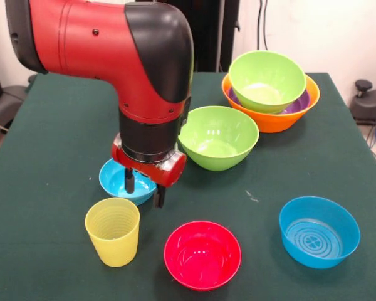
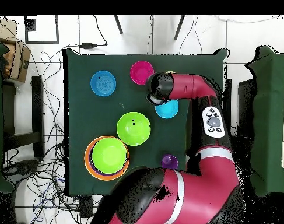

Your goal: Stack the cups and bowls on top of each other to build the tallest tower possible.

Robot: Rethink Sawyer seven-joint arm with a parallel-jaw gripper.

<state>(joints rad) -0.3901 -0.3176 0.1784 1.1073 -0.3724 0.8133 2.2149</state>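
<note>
My gripper (image 1: 144,189) hangs open over a small blue bowl (image 1: 118,180), one finger inside it and the other just outside its near rim. The ribbed yellow cup (image 1: 113,231) stands upright right in front of the gripper. The tower is the orange bowl (image 1: 272,120) holding a shallow purple bowl (image 1: 301,103) and a lime green bowl (image 1: 266,78). A loose lime green bowl (image 1: 218,137), a pink-red bowl (image 1: 202,254) and a larger blue bowl (image 1: 319,231) sit apart. The purple cup (image 2: 169,161) shows only in the overhead view, near my arm's base.
The green table (image 1: 50,125) ends just in front of the pink-red bowl. In the overhead view my arm (image 2: 190,87) covers the yellow cup and the gripper. Cables and chair legs lie on the floor around the table.
</note>
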